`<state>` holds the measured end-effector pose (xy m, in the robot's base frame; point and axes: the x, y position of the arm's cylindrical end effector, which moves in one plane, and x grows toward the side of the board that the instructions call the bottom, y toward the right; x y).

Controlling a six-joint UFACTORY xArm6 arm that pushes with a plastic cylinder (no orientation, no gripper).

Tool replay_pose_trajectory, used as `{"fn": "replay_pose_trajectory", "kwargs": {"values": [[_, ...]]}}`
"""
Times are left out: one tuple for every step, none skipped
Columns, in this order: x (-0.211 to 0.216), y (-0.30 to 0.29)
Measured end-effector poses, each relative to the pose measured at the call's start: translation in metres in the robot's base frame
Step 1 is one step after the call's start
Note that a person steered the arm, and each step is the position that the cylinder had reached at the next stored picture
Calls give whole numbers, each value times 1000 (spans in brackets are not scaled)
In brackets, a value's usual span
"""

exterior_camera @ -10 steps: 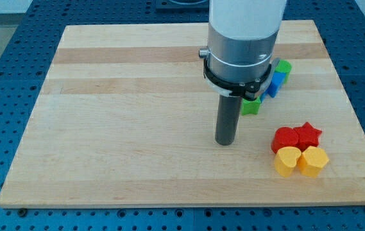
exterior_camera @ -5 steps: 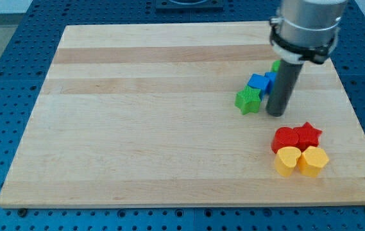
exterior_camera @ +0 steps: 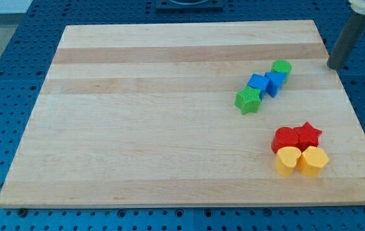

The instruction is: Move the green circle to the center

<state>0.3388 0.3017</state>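
Observation:
The green circle [exterior_camera: 282,68] sits at the right of the wooden board [exterior_camera: 137,115], at the upper end of a diagonal row with two blue blocks [exterior_camera: 274,82] [exterior_camera: 257,83] and a green star [exterior_camera: 248,101]. My tip [exterior_camera: 335,67] is at the board's right edge, to the right of the green circle and apart from it.
A red block [exterior_camera: 285,138] and a red star [exterior_camera: 308,135] sit at the lower right, touching a yellow heart [exterior_camera: 288,160] and a yellow block [exterior_camera: 314,160] below them. Blue perforated table surrounds the board.
My tip moved from the board's middle, left of the green star, rightward and up past the blue blocks to the right edge. The blocks have not visibly moved.

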Motion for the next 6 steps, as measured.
{"fn": "replay_pose_trajectory", "kwargs": {"values": [[-2,4],[1,4],[5,-17],[9,-65],[32,-88],[35,-134]]}}
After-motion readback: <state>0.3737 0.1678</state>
